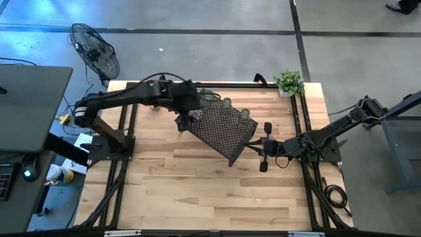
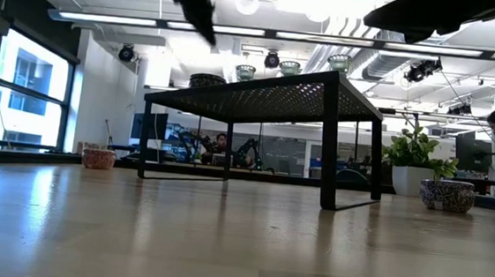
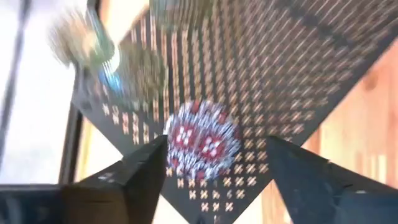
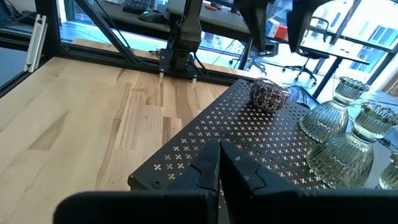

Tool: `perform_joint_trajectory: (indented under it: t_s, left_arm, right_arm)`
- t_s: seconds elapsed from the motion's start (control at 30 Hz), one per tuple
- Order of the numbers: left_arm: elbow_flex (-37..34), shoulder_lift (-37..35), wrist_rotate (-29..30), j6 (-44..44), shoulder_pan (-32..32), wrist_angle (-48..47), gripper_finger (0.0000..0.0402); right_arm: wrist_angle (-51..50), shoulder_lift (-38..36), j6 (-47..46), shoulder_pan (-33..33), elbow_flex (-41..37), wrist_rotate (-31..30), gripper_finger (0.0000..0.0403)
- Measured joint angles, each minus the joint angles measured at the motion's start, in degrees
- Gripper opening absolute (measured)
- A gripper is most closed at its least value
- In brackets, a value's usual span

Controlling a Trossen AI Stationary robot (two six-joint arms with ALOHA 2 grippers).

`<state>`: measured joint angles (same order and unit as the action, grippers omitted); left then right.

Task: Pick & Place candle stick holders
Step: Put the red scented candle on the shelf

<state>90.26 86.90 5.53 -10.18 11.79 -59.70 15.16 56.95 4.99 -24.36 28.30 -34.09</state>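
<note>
**Wooden table, black rack at its middle, glass cups on top**

Pale wood planks carry a black perforated rack (image 1: 222,130) set at an angle near the table's centre. A small potted plant (image 1: 289,82) stands at the rack's two o'clock, by the table's far edge.

Left gripper (image 3: 214,158) hangs over the rack's ten o'clock corner, jaws spread apart with nothing between them; directly beneath sits a pink patterned candle stick holder (image 3: 202,140), resting on the rack top and untouched by the fingers (image 3: 140,171). From the right wrist, the same pink cup (image 4: 268,94) shows on the perforated surface.

Pale green ribbed holders (image 4: 341,134) cluster along the rack's twelve to one o'clock edge, close together; from above, two of them (image 1: 235,110) are plainly seen there. From table height, another patterned cup (image 2: 447,195) sits on the wood, off the rack.

Right gripper (image 1: 264,146) waits at the rack's four o'clock, high over the table, jaws closed and empty.
</note>
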Motion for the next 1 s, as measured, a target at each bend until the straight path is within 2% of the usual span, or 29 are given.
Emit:
perform_joint_trajectory:
  t_s: [0.27,0.47,0.6,0.7,0.8,0.93,1.0]
  left_arm:
    - [-1.4,-8.2,-4.4,-0.2,-2.5,4.6,0.0117]
    - [-14.1,-17.4,-8.8,-0.6,-2.5,16.0,0.0045]
    - [-24.8,-25.4,-9.1,-0.4,-2.4,25.3,0.0017]
    - [-30.6,-30.8,-6.3,3.5,-2.4,29.7,0.0003]
    - [-33.4,-33.9,-5.6,9.3,-2.4,28.3,0.0003]
    - [-34.8,-35.7,-3.0,10.6,-2.5,24.7,0.0002]
    - [-37.6,-37.6,-1.1,11.5,-2.4,27.7,0.0001]
  right_arm:
    - [-0.3,0.0,0.0,0.0,0.0,0.0,0.0002]
    - [-0.3,0.0,0.0,0.0,0.0,0.0,0.0002]
    - [-0.3,0.0,0.1,0.0,0.0,0.0,0.0001]
    - [-0.3,0.0,0.0,0.0,0.0,0.0,0.0002]
    - [-0.3,0.0,0.0,0.0,0.0,-0.1,0.0001]
    - [-0.3,0.0,0.1,0.0,0.0,-0.3,0.0002]
    - [-0.3,0.0,0.7,0.0,0.0,-1.4,0.0001]
